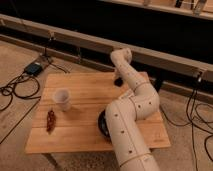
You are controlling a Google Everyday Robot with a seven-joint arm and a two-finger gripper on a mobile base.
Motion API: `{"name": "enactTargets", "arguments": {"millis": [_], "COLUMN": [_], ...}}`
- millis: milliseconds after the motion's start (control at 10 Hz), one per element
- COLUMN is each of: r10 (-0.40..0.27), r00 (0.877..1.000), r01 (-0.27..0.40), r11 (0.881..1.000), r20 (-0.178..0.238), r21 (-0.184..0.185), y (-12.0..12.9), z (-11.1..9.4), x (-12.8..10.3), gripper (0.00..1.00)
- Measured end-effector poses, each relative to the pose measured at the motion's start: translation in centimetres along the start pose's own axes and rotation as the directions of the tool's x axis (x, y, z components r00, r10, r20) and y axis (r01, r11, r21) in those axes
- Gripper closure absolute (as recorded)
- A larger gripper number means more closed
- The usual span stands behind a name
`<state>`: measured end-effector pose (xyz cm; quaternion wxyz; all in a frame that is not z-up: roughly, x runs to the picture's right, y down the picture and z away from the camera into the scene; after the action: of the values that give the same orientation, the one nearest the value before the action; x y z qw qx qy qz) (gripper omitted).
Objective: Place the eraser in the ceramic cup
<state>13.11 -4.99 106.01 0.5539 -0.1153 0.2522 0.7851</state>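
The white ceramic cup [62, 98] stands upright on the left part of the wooden table [85, 135]. My gripper [119, 80] is at the far edge of the table, low over the wood, well to the right of the cup. It shows only as a dark shape at the end of the white arm [131, 115]. I cannot make out an eraser; it may be hidden at or under the gripper.
A dark round bowl [102, 125] sits mid-table, mostly hidden behind my arm. A small reddish-brown object [50, 120] lies near the table's left front. Cables and a power box [33, 67] lie on the floor at left. A rail and dark wall run behind the table.
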Motion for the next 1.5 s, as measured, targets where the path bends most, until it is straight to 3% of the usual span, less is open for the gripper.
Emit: {"name": "enactTargets", "arguments": {"millis": [400, 800, 1200, 1500], "r10": [0.002, -0.010, -0.022, -0.028], "r00": [1.000, 0.999, 0.991, 0.975], "r01": [-0.003, 0.007, 0.015, 0.021], "r11": [1.000, 0.998, 0.998, 0.999], "r20": [-0.020, -0.045, -0.131, -0.219], "r21": [-0.014, -0.059, -0.053, -0.032], "y": [0.3, 1.9, 2.0, 1.5], "z": [-0.8, -1.9, -2.4, -2.1], "x": [0.3, 1.0, 3.3, 5.7], "gripper": [1.00, 1.00, 1.00, 1.00]}}
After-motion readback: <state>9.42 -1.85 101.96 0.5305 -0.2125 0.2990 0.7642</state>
